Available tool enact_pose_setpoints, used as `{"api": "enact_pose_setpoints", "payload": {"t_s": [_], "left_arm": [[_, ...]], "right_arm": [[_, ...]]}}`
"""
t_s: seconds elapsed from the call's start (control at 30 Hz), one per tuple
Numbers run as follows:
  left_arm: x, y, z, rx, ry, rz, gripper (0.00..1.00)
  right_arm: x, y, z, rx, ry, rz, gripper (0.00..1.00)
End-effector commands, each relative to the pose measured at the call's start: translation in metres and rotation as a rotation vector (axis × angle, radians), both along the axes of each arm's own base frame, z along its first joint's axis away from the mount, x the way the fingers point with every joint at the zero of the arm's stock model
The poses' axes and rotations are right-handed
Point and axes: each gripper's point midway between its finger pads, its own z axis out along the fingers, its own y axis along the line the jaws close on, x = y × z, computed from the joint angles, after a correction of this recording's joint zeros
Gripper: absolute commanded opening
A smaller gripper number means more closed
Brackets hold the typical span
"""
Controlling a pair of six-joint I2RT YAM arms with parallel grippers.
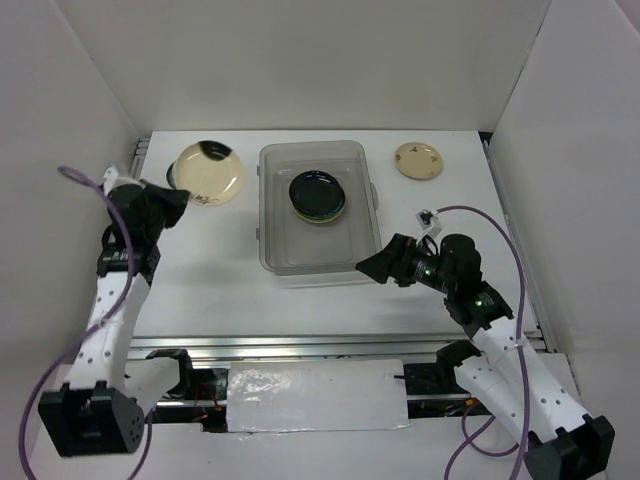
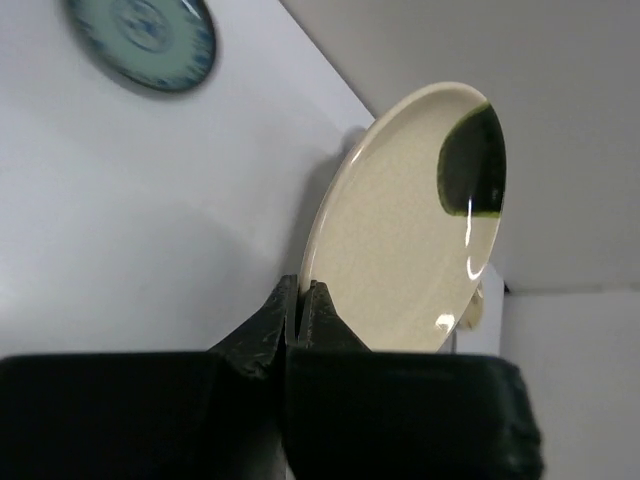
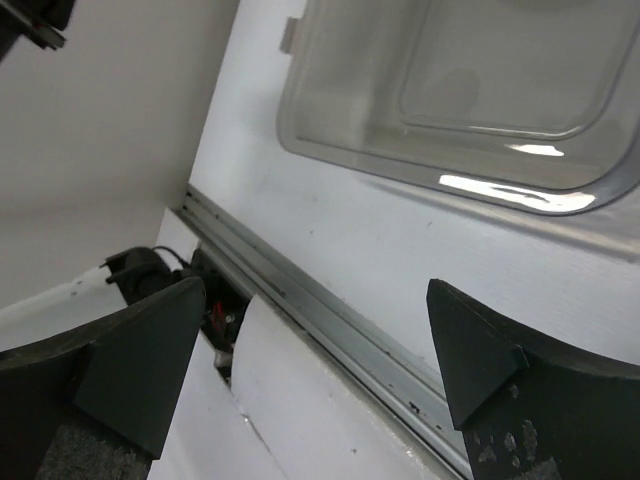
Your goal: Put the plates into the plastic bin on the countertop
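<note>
The cream plate (image 2: pixel 400 220), lower rim hidden, is clamped by the left hand (image 2: pixel 298 305); the right hand (image 3: pixel 316 300) is spread apart.

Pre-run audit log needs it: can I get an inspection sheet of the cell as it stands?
Surface: white countertop, metal rail along its near edge.
Job's things: plastic bin at centre, holding a dark plate; cream plate with dark mark left of the bin; small cream floral plate right of the bin, on the surface.
Clutter: nothing seen.
Grippers: left gripper shut on the rim of the marked cream plate, which is tilted; right gripper open and empty, by the bin's near right corner.
Cables: a purple cable loops off each arm, apart from the plates.
Surroundings: white walls on three sides.
</note>
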Motion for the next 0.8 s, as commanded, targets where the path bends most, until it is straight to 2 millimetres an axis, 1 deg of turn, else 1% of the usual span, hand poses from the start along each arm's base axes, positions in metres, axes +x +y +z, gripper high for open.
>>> {"api": "enact_pose_setpoints", "payload": {"t_s": [0.0, 0.03, 0.07, 0.1, 0.13, 0.2, 0.23, 0.27, 0.3, 0.33, 0.37, 0.4, 0.43, 0.47, 0.5, 0.53, 0.57, 0.6, 0.63, 0.7, 0.77], "left_arm": [[0.027, -0.06, -0.01, 0.016, 0.059, -0.274, 0.0], [0.041, -0.089, -0.009, 0.045, 0.079, -0.368, 0.0], [0.046, -0.101, -0.014, 0.064, 0.108, -0.407, 0.0], [0.057, -0.112, 0.004, 0.098, 0.081, -0.436, 0.0], [0.067, -0.133, -0.014, 0.115, 0.132, -0.488, 0.0], [0.079, -0.15, -0.02, 0.151, 0.163, -0.525, 0.0], [0.091, -0.163, -0.004, 0.188, 0.133, -0.556, 0.0], [0.103, -0.172, -0.024, 0.195, 0.183, -0.579, 0.0], [0.114, -0.179, -0.011, 0.207, 0.156, -0.595, 0.0], [0.123, -0.187, -0.033, 0.204, 0.208, -0.616, 0.0], [0.128, -0.192, -0.038, 0.203, 0.218, -0.638, 0.0], [0.135, -0.2, -0.03, 0.209, 0.203, -0.655, 0.0], [0.144, -0.205, -0.051, 0.21, 0.25, -0.667, 0.0], [0.148, -0.209, -0.058, 0.217, 0.269, -0.678, 0.0], [0.153, -0.213, -0.055, 0.235, 0.27, -0.678, 0.0], [0.159, -0.214, -0.075, 0.242, 0.31, -0.677, 0.0], [0.162, -0.216, -0.081, 0.246, 0.321, -0.681, 0.0], [0.167, -0.218, -0.082, 0.246, 0.319, -0.684, 0.0], [0.168, -0.219, -0.095, 0.244, 0.348, -0.69, 0.0], [0.172, -0.222, -0.099, 0.243, 0.344, -0.687, 0.0], [0.176, -0.226, -0.108, 0.237, 0.349, -0.692, 0.03]], "right_arm": [[0.02, -0.004, 0.003, 0.023, -0.017, -0.04, 1.0], [0.025, -0.01, 0.001, 0.021, -0.012, -0.062, 1.0], [0.027, -0.012, 0.004, 0.02, -0.015, -0.068, 1.0], [0.029, -0.014, 0.003, 0.014, -0.008, -0.071, 1.0], [0.034, -0.021, 0.002, 0.006, -0.01, -0.094, 1.0], [0.037, -0.028, 0.001, -0.002, -0.003, -0.11, 1.0], [0.037, -0.029, 0.001, -0.001, -0.002, -0.101, 1.0], [0.04, -0.034, -0.001, 0.002, 0.004, -0.115, 1.0], [0.041, -0.035, -0.004, 0.003, 0.016, -0.116, 1.0], [0.041, -0.037, -0.007, 0.006, 0.023, -0.113, 1.0], [0.042, -0.038, -0.011, 0.007, 0.038, -0.112, 1.0], [0.042, -0.039, -0.013, 0.008, 0.042, -0.113, 1.0], [0.042, -0.04, -0.016, 0.008, 0.049, -0.109, 1.0], [0.042, -0.041, -0.019, 0.011, 0.059, -0.109, 1.0], [0.042, -0.042, -0.021, 0.008, 0.062, -0.106, 1.0], [0.042, -0.043, -0.022, 0.006, 0.064, -0.106, 1.0], [0.042, -0.046, -0.022, 0.007, 0.069, -0.109, 1.0], [0.041, -0.047, -0.023, 0.0, 0.061, -0.107, 1.0], [0.042, -0.048, -0.022, -0.002, 0.056, -0.107, 1.0], [0.042, -0.051, -0.022, -0.003, 0.056, -0.111, 1.0], [0.042, -0.053, -0.023, 0.003, 0.059, -0.107, 1.0]]}}
